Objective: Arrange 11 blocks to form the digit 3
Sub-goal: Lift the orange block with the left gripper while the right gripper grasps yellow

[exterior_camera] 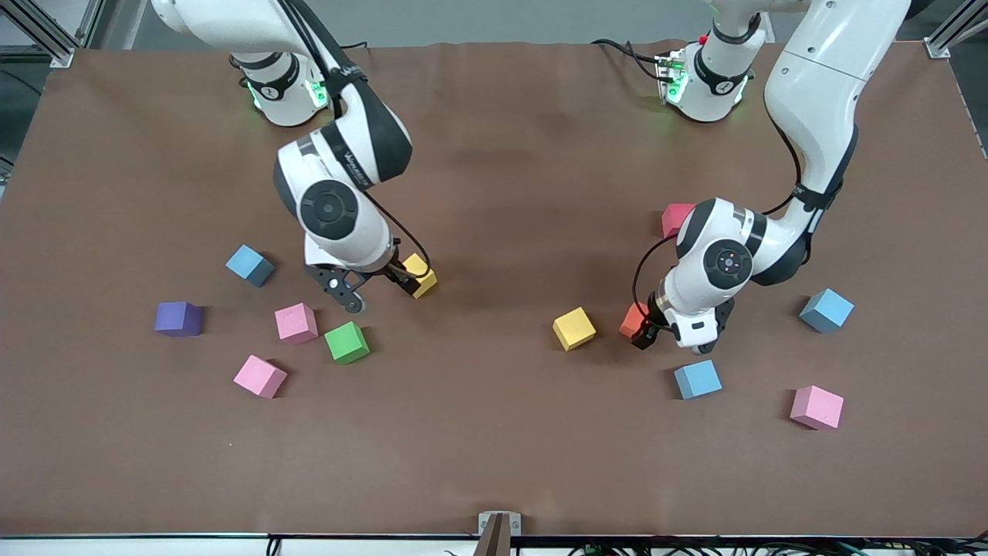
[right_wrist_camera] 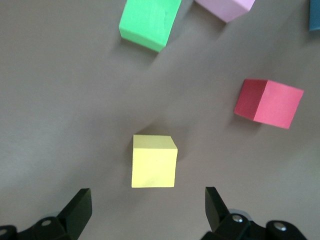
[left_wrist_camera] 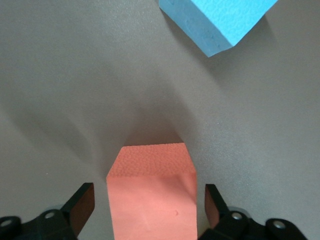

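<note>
1. Brown table [exterior_camera: 494, 432] is carrying scattered blocks; no digit 3 is forming yet.
2. Left gripper [left_wrist_camera: 150, 207] is straddling the orange block [left_wrist_camera: 152, 195], jaws apart, not yet touching; you are closing next.
3. Right gripper [right_wrist_camera: 148, 210] is hanging open over the yellow block [right_wrist_camera: 154, 161]; you are lowering next.

A broad table [exterior_camera: 494, 463] is covered edge to edge by a matte brown sheet, on which soft shadows are cast under even, diffuse lighting. Aluminium frame struts [exterior_camera: 46, 35] are seen at the two upper corners of the front view — beside them a strip of grey floor [exterior_camera: 478, 19] is visible. Along the lower edge, a pale rail [exterior_camera: 154, 544] is fitted with a small metal bracket [exterior_camera: 499, 525] at mid-length — dark cables [exterior_camera: 695, 548] are bundled beneath it.
</note>
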Robot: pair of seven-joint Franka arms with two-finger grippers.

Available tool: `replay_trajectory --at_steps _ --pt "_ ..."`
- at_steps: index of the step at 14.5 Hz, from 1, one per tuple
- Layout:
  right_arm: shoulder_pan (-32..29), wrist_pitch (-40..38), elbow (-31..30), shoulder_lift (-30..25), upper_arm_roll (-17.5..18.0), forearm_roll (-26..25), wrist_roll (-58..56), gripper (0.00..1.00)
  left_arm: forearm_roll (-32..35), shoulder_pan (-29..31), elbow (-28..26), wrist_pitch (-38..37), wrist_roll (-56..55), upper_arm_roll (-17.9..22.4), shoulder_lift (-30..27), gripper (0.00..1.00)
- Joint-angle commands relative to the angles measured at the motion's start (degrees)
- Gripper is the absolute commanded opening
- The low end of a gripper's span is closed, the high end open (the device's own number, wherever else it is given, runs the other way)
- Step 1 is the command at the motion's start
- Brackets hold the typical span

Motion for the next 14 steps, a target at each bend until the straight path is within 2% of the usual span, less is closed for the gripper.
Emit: replay_trajectory --at_steps 1,3,5,8,11,14 --pt "0.5 0.6 -0.4 0.5 -0.1 -0.9 0.8 1.00 1.8 -0.4 1.5 -1.1 -1.5 0.0 0.5 0.64" --pt "1.2 1.7 -0.5 1.9 -0.1 -0.9 0.8 1.00 2.2 0.1 1.3 -1.8 -0.6 -0.3 -0.3 0.47" --pt "1.9 3.8 -1.4 2.0 -0.1 -0.9 0.8 1.00 2.4 0.3 0.3 -5.3 2.5 -0.9 -3.6 0.40" --pt "2.1 4.2 -0.6 2.0 -0.2 -0.1 1.4 1.00 2.3 0.8 -1.3 -14.2 8.0 -5.6 -9.5 0.40" --pt "0.2 5.7 -0.2 2.0 -0.3 1.2 1.4 1.00 2.2 0.8 -1.3 -20.3 7.9 -12.7 -11.3 0.41" --pt "0.6 11.3 -4.4 2.2 0.3 1.3 3.0 1.00 2.4 0.2 -3.2 -20.0 8.2 -19.6 -10.8 0.42"
